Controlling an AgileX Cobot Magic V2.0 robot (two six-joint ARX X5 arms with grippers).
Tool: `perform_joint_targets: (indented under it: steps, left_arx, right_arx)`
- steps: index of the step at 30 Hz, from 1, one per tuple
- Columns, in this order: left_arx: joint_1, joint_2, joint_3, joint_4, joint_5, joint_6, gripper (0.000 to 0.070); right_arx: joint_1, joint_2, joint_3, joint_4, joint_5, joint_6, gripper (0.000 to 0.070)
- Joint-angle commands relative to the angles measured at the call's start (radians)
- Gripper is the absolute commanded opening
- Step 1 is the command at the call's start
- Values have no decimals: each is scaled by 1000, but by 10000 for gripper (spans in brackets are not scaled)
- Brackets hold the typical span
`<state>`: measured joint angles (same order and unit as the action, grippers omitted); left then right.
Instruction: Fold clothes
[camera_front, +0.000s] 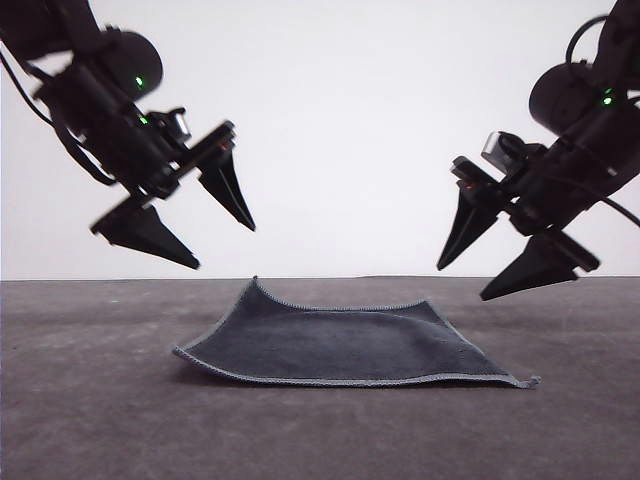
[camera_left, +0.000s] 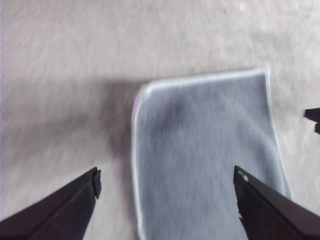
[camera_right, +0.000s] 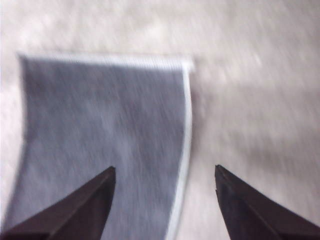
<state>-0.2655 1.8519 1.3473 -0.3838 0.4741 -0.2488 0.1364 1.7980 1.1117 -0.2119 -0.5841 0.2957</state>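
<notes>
Both arms hover, left end effector (camera_front: 222, 247) and right end effector (camera_front: 462, 283) spread wide, empty. The cloth (camera_front: 345, 345) lies spread on the table (camera_front: 90, 420), limp and light; grab the stitched corners.

Grey table (camera_front: 90, 420) seen across lower part of front view, surface matte and faintly speckled. Plain white wall (camera_front: 340, 120) seen behind it, meeting table's far edge in straight horizontal line. Soft dark shadow (camera_left: 85, 115) cast on tabletop in left wrist view. Table surface (camera_right: 250, 90) rendered pale and blurred in right wrist view.
</notes>
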Motion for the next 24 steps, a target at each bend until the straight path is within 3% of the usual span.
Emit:
perform_joint_targets:
  steps: [1,17,24]
  left_arx:
    - [-2,49,38,12,18,0,522]
    - [-15,183,83,56,33,-5,522]
    - [-37,194,83,106,33,-48,523]
  right_arx:
    - [-4,37,31,29,-15,26,405]
    - [-14,207,121,124,-65,72,405]
    - [-14,264,164,124,-97,91,405]
